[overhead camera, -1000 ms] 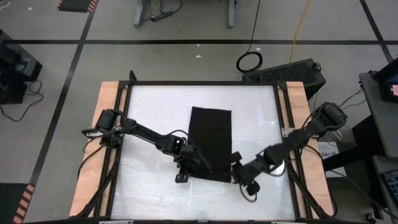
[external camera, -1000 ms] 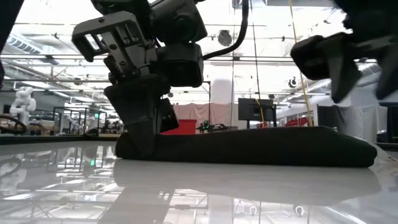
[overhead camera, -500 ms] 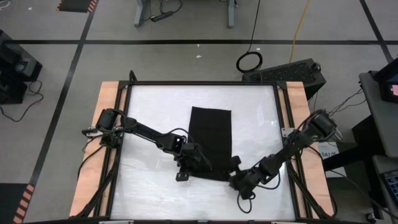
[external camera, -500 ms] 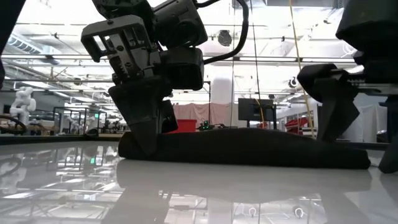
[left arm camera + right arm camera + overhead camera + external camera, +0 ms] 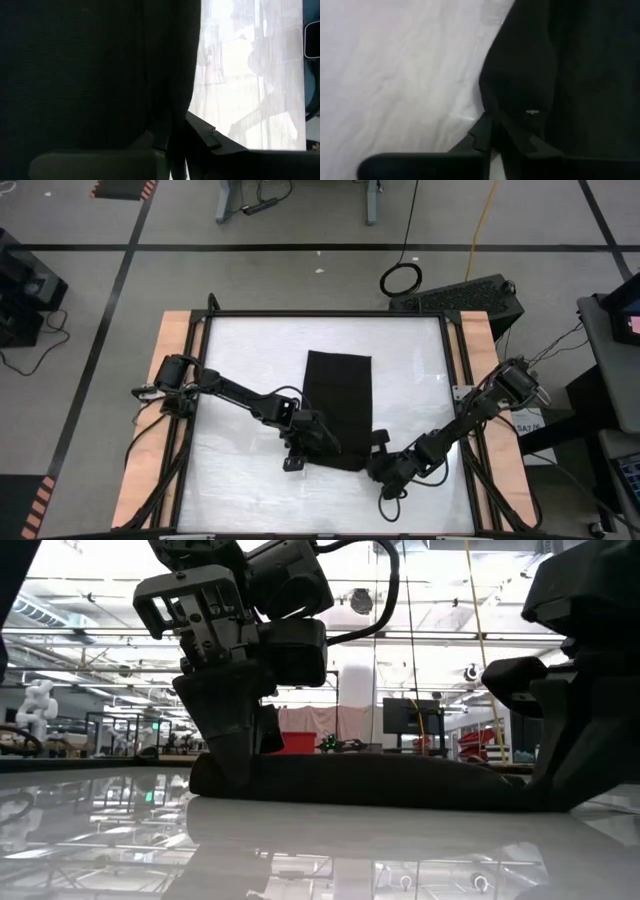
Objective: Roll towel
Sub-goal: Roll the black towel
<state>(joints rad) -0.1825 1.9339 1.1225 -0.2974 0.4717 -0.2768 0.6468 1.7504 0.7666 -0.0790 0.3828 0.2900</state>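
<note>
The black towel (image 5: 338,405) lies flat on the white tabletop (image 5: 240,360), its long sides running from the far edge toward the near edge. In the low view the towel (image 5: 380,780) is a low dark ridge. My left gripper (image 5: 318,448) sits at the towel's near left corner, shut on it. My right gripper (image 5: 375,465) sits at the near right corner, also shut on the cloth. In the low view my left gripper (image 5: 230,775) stands at the ridge's left end and my right gripper (image 5: 555,795) at its right end. My left gripper pinches the towel's near edge by the left corner (image 5: 165,125) between its two fingers, slanting down from the table's left and far side. The cloth there rests on the table; how many layers are held I cannot tell. My right gripper pinches the towel's near right corner (image 5: 515,95) between its two fingers, slanting down from the table's right and far side. The cloth bunches into a small hump just ahead of the fingertips and stays on the table.
Bare white tabletop lies to the left (image 5: 250,410) and right (image 5: 420,380) of the towel. Wooden rails (image 5: 160,400) and a black frame border the table. A dark case (image 5: 460,292) sits beyond the far right corner.
My right gripper has moved down to the towel's near right corner, and has shut on it. The towel's right end in the low view now sits lower, under that gripper. My left gripper has stayed at its corner.
</note>
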